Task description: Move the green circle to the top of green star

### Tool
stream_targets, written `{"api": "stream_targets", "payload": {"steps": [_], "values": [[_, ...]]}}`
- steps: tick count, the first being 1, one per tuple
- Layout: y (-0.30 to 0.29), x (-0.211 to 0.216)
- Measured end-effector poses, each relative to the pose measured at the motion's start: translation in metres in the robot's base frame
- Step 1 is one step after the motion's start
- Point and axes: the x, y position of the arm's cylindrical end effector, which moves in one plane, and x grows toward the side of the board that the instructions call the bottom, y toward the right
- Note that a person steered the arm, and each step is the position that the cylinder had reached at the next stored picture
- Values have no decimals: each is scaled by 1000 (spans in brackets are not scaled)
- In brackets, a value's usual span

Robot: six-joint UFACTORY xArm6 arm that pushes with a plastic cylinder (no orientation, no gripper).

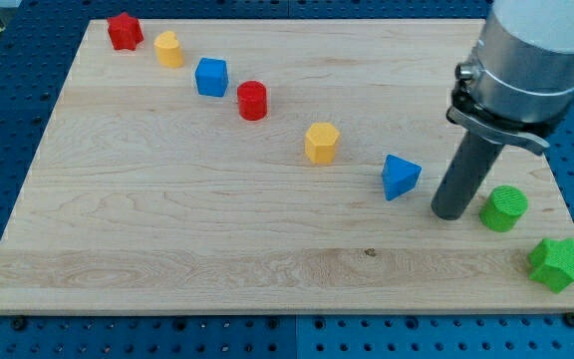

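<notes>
Green circle (504, 207): a short green cylinder standing upright on its flat end near the view's right edge of the tabletop (187, 229); its round top faces up.
Green star (557, 263): at the view's lower right corner, below and a little right of the green circle, near but apart from it.
My tip (452, 212): on the tabletop just beside the green circle's left flank, between it and the blue triangle (401, 177); whether it touches the circle I cannot tell.
End effector: a plain dark rod with nothing that parts, closes or clamps, so it holds nothing.
Axis and heading: the circle's axis is vertical; being round, it has no long side and no facing direction across the tabletop, so any flank serves for a push.
Goal, as I judge it: the circle must sit above the star in the view, so it needs only a small shift to the right.
Risk one: a push rightward from here could carry the circle off the tabletop's nearby right edge.
Risk two: an off-centre contact on the round wall could let the circle slip past the rod, perhaps down into the star and knocking it.
Bystanders: yellow hexagon (321, 143), red cylinder (252, 100), blue cube (211, 77), another yellow block (168, 48) and red star (125, 31) lie well apart, up the diagonal.
</notes>
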Motion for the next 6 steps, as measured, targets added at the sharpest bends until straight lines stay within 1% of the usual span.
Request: {"api": "stream_targets", "payload": {"steps": [1,4,5,6], "values": [[-1,0],[54,0],[56,5],[31,11]]}}
